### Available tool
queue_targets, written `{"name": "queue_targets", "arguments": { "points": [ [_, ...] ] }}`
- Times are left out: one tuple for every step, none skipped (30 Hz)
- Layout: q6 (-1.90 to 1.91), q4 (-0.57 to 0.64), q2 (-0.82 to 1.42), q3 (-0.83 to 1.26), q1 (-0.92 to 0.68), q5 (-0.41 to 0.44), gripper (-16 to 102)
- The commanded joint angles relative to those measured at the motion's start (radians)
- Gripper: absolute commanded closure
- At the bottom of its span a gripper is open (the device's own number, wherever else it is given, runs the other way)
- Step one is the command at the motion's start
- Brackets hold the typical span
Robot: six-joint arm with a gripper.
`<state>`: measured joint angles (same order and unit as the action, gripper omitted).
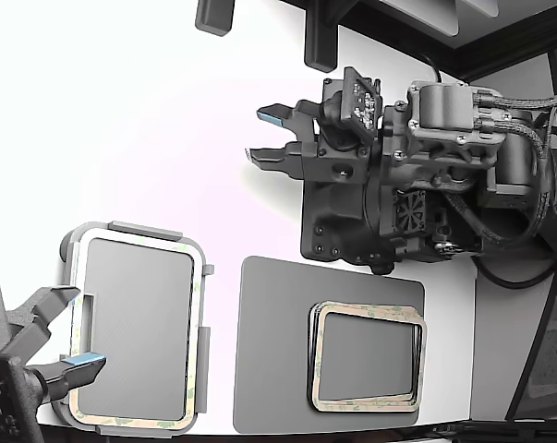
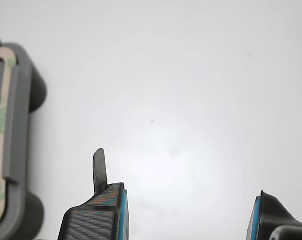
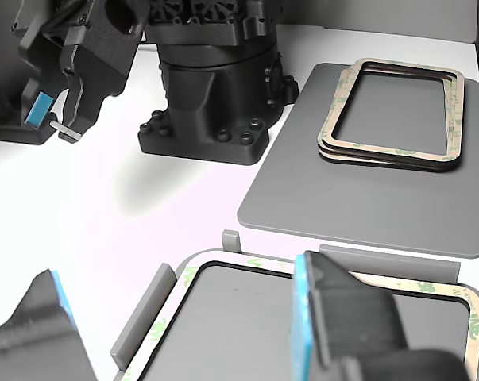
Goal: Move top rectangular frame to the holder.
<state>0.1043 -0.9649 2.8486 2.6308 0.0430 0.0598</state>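
In the exterior view, the holder (image 1: pixel 136 328) lies at eight o'clock, a frame already seated in it; the dark mat (image 1: pixel 276 346) sits at six, with the top rectangular frame (image 1: pixel 368 355) crowning a small stack at five; the gripper (image 1: pixel 269 135), jaws wide and empty, hovers at twelve over the bare white table (image 1: pixel 149 120); it should descend squarely on one border, lifting only the uppermost.

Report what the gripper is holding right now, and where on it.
Nothing is held. The gripper is open over bare white table; the stacked frames lie untouched on the grey mat.
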Motion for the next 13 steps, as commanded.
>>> {"name": "queue_targets", "arguments": {
  "points": [
    [-0.009,0.005,0.087,0.002,0.017,-0.008,-14],
    [-0.02,0.0,0.106,0.008,0.015,-0.023,-14],
    [-0.026,0.0,0.107,0.008,0.015,-0.034,-14],
    [-0.023,0.003,0.097,0.006,0.015,-0.028,-14],
    [-0.021,0.002,0.107,0.009,0.015,-0.026,-14],
    [-0.015,0.0,0.107,0.008,0.015,-0.017,-14],
    [-0.011,0.002,0.106,0.008,0.015,-0.011,-14],
    [-0.011,0.0,0.106,0.008,0.015,-0.011,-14],
    [-0.009,0.0,0.106,0.008,0.015,-0.008,-14],
    [-0.009,0.0,0.106,0.008,0.015,-0.008,-14],
    [-0.009,0.0,0.106,0.008,0.015,-0.008,-14],
    [-0.009,0.0,0.106,0.008,0.015,-0.008,-14],
    [-0.009,0.0,0.106,0.008,0.015,-0.008,-14]
  ]
}}
